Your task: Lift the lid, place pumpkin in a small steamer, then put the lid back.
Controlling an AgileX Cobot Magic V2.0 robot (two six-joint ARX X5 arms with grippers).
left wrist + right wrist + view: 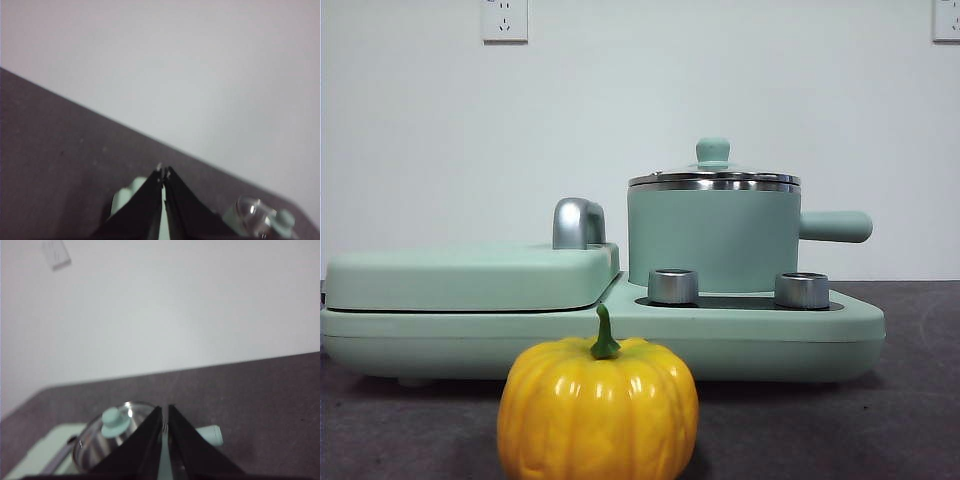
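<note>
The yellow-orange pumpkin (598, 410) with a green stem stands on the dark table at the very front. Behind it the mint-green small steamer (712, 240) sits on the cooker base, side handle pointing right. The glass lid (714, 178) with its mint knob rests on the steamer. The lid also shows in the right wrist view (112, 430) and the left wrist view (257, 214). My left gripper (163, 174) is shut and empty, high above the table. My right gripper (165, 412) is shut and empty, above and short of the steamer. Neither arm shows in the front view.
The mint-green cooker base (840, 335) spans the table, with a flat griddle cover (470, 275) and chrome handle (578, 222) on its left. Two steel knobs (673, 286) stand before the steamer. A white wall with sockets (504, 20) is behind.
</note>
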